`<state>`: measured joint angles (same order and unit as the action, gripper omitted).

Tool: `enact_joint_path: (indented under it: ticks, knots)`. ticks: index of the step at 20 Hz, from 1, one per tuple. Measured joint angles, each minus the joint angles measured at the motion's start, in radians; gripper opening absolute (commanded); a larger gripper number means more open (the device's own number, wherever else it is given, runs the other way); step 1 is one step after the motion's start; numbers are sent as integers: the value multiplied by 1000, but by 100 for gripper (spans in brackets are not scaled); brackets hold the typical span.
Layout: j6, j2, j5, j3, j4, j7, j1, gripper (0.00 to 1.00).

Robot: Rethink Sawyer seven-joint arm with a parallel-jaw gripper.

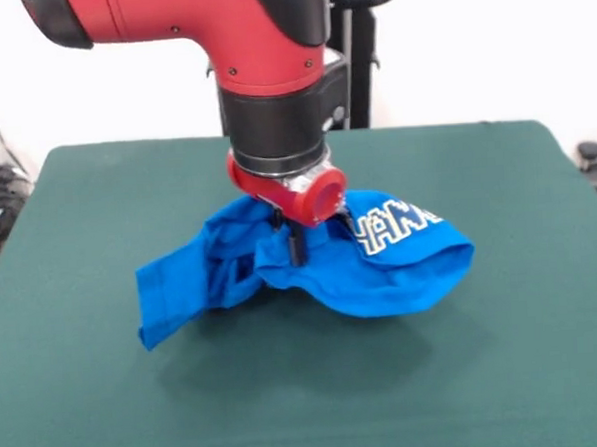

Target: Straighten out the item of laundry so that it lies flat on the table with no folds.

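Red arm reaches straight down, hand lowered, wrist vertical.

Your blue T-shirt is crumpled near the middle of the green table.

You see the bright blue shirt bunched in thick folds, not flat. One part with white-and-yellow outlined block letters bulges up on the picture's right side and curves over a rounded edge. A flatter flap, maybe a sleeve, stretches toward the picture's lower left and hangs above the table. The dark green cloth surrounds the shirt on all sides.
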<state>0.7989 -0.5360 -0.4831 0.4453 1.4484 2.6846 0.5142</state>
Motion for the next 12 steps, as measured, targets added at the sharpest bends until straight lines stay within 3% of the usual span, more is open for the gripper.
enact_joint_path:
  ticks: [12]
  knots:
    - [85,-40,45,14,-13,0,-40,0]
